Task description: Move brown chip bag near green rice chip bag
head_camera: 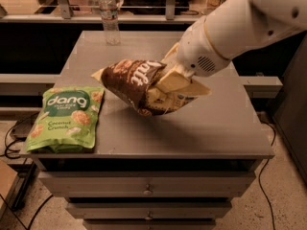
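Observation:
The brown chip bag, dark brown with pale yellow ends and white script, hangs tilted just above the middle of the grey table top. My gripper is opening on the bag's right side, its pale fingers pressed into the crinkled foil. The white arm reaches in from the upper right. The green rice chip bag, bright green with white "dang" lettering, lies flat at the table's front left corner. A narrow gap separates the brown bag's left end from the green bag's upper right corner.
A clear plastic water bottle stands at the table's back left. Drawers sit below the table top. Cables lie on the floor at the left. A counter with clutter runs behind the table.

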### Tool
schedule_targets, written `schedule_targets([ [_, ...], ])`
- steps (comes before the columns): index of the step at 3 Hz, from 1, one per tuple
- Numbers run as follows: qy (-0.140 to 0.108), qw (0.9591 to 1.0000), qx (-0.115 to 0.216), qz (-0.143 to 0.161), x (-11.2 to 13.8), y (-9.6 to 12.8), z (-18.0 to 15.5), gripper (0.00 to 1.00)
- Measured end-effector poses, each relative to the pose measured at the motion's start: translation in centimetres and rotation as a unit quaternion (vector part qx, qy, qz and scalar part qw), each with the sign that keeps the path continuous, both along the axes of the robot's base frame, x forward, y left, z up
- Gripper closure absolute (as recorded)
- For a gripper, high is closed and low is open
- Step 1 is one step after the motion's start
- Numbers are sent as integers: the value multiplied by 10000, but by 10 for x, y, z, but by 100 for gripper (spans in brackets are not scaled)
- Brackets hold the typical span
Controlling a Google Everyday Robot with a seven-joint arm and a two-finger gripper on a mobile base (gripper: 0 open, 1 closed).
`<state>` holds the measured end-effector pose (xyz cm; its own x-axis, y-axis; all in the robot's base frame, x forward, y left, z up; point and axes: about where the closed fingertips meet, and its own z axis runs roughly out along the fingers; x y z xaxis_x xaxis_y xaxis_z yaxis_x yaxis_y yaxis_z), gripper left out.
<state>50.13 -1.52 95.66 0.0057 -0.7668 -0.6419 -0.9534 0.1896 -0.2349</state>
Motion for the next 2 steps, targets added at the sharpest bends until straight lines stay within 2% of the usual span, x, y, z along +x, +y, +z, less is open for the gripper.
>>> schedule_targets([
  [2,438,9976,516,-117,22,42,-40,36],
])
